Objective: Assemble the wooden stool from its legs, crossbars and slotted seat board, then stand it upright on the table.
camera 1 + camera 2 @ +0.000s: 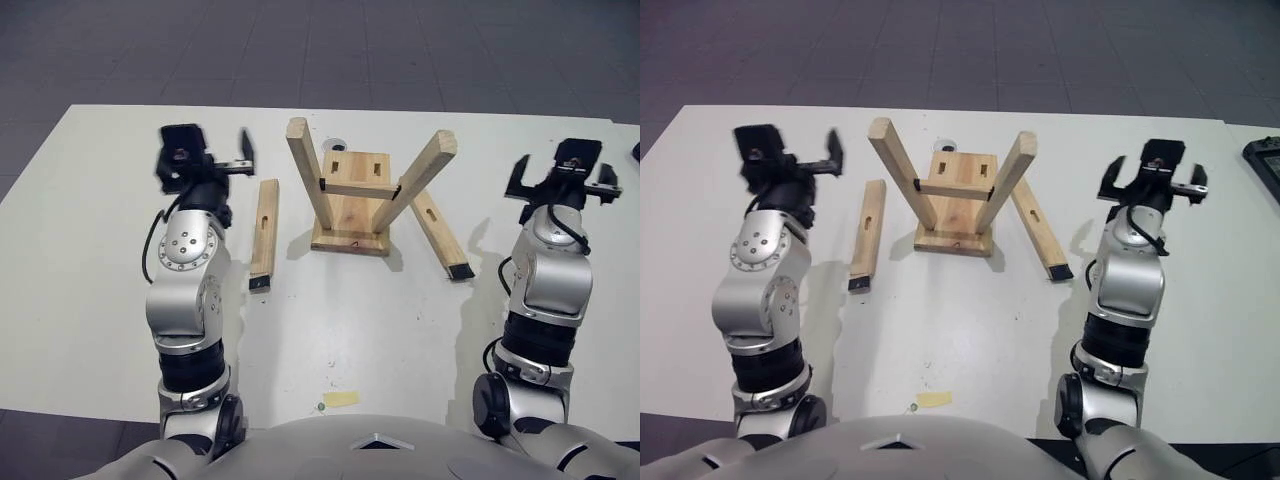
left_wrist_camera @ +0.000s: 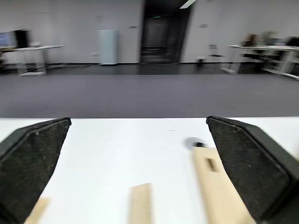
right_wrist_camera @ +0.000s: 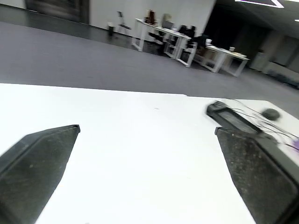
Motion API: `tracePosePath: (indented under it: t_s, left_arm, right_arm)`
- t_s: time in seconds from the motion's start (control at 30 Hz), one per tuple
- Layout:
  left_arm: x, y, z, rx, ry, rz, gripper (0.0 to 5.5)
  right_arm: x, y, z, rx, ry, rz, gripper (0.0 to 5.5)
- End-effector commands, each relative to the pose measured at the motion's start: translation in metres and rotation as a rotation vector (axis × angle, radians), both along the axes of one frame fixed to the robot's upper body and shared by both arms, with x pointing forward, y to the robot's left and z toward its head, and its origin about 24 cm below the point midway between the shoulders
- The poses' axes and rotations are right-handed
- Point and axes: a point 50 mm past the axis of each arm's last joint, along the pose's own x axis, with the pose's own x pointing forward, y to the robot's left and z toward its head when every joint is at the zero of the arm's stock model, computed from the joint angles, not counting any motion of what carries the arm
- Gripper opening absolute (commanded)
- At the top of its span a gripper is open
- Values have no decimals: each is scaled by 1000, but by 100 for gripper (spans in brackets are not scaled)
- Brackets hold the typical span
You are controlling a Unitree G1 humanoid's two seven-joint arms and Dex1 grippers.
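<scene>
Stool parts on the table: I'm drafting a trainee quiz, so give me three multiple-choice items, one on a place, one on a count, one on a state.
1. Where is the loose leg nearest the left gripper?
A. flat on the table, left of the seat board
B. on top of the board
C. in that gripper

2. How many legs stand fitted in the seat board?
A. one
B. two
C. four

3. How is the right gripper?
A. open, empty
B. shut on a leg
C. shut on the seat board

Key: 1 A, it lies beside the board. 2 B, two rise from it, joined by a crossbar. 3 A, its fingers are spread with nothing between.
</scene>
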Motion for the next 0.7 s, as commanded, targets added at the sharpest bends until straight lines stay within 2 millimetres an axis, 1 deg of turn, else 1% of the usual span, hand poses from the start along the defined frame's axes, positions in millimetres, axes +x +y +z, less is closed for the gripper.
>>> tracePosePath:
  t_s: [0.03,0.07,0.13,0.23,0.3,0.37,0.43,0.5,0.6,0.7]
  left_arm:
    - [-24,-47,-31,107,163,-401,538]
    - [-23,-51,-36,108,187,-407,538]
    - [-16,-53,-43,108,223,-375,538]
    - [6,-42,-51,123,259,-237,538]
    - [16,-35,-52,90,272,-152,538]
    - [23,-29,-50,64,266,-55,538]
    - [27,-22,-49,64,249,28,538]
    - [28,-20,-49,45,247,62,538]
    - [27,-22,-48,30,244,58,538]
    - [25,-16,-51,40,259,82,538]
  right_arm:
    - [-14,86,11,66,4,547,540]
    - [-18,98,12,76,3,601,540]
    - [-19,109,12,71,4,618,540]
    - [-14,104,6,2,13,531,540]
    - [-10,96,-1,-48,39,460,540]
    - [-5,79,-15,-79,112,330,540]
    - [-1,62,-24,-98,157,197,540]
    - [0,48,-31,-92,188,93,540]
    - [3,30,-36,-106,203,-22,540]
    - [6,8,-30,-114,159,-143,540]
